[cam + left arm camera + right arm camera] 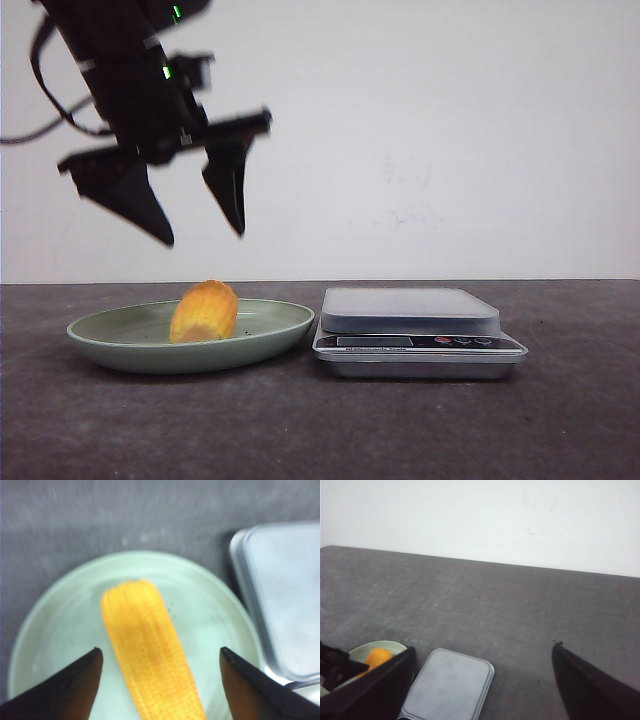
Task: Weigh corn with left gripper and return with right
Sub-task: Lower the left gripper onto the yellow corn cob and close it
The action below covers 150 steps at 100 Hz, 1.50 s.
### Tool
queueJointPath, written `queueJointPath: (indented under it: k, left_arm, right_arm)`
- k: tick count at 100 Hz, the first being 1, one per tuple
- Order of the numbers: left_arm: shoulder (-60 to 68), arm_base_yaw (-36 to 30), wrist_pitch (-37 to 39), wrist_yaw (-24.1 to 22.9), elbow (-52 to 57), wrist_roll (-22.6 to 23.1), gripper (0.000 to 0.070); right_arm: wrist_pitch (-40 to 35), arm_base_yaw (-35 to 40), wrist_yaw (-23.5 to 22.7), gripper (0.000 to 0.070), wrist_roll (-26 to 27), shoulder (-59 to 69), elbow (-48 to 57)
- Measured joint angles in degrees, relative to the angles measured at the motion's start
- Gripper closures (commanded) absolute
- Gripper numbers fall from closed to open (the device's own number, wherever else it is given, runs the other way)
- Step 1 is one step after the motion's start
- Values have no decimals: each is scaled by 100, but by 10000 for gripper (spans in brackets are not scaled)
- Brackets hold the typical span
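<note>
**Ana:** Two black fingers [65, 690] are filling the near edge of the left wrist view, spread wide, with the corn [150, 655] lying between them further down. Are you seeing the same from the front?

**Ben:** Yes. From the front, the left gripper [205, 235] is hanging above the plate [110, 335], released and holding nothing. The corn [204, 312] is lying in the plate, roughly under the fingertips and well apart from them.

**Ana:** Which way is the cob pointing?

**Ben:** In the wrist view its long axis is running away from the camera, roughly crosswise to the line joining the two fingers, only slightly slanted. I'm judging that a straight descent is going to put one finger on each ribbed flank, which is the grip you want.

**Ana:** And the scale [410, 310]?

**Ben:** It is sitting just beside the plate, on the robot's right, with its platform bare.

**Ana:** What about the right gripper [480, 680]?

**Ben:** It is not showing in the front view. In its own wrist view the fingers are standing apart, gripping nothing, and looking at the scale and plate from some way off. So the left arm is clearly nearer the corn.
</note>
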Motion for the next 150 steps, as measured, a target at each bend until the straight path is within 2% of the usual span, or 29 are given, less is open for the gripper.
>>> queueJointPath:
  k: [39,68,73,82,87,100,106,135,150]
  left_arm:
    - [413,-219,-122,-118,0,-319,266]
    - [568,-234,-251,-151,0,-385,273]
    - [573,-234,-223,-199,0,-387,324]
    - [573,-234,-160,-262,0,-385,563]
    - [573,-234,-138,-267,0,-385,631]
    - [575,-236,-118,-267,0,-382,638]
    - [579,-236,-118,-267,0,-382,700]
    - [538,-236,-162,-264,0,-339,699]
    - [13,-251,-341,-262,7,-267,697]
  right_arm:
    - [-295,4,-2,147,0,0,0]
    - [-328,4,-9,147,0,-7,0]
    - [-326,4,-9,147,0,-15,0]
    - [-326,4,-9,147,0,-33,0]
    - [-326,4,-7,147,0,-42,0]
    - [-326,4,-7,147,0,-42,0]
    - [-326,4,-7,147,0,-42,0]
    - [-326,4,7,147,0,-42,0]
    - [-326,4,17,147,0,-42,0]
